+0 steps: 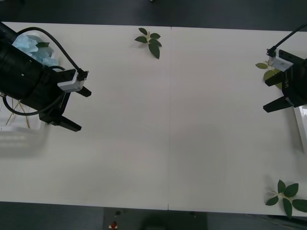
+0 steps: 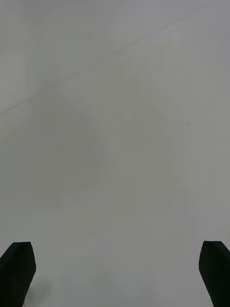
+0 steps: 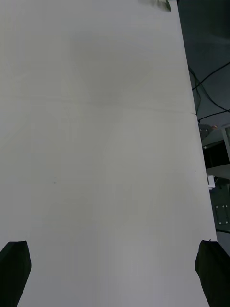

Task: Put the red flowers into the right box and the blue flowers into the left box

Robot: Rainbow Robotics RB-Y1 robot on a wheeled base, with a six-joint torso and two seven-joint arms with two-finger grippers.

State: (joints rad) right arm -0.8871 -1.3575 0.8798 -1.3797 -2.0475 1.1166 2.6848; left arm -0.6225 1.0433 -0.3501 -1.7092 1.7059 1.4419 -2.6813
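2 spread, empty tools (image 1: 76,109) (image 1: 272,95) over table (image 1: 168,143); blue flowers (image 1: 33,48) in left box (image 1: 19,134).

Loose green leaf sprigs (image 1: 149,42) (image 1: 288,195) lie at opposite edges of the white table (image 1: 168,143).

I see even, bright overhead light on the white tabletop (image 1: 168,120), with no glare. Soft, faint shadows lie under my left hand (image 1: 76,109) and as broad grey smudges in both wrist views. The left box (image 1: 21,136) looks hazy and blurred at the frame edge.
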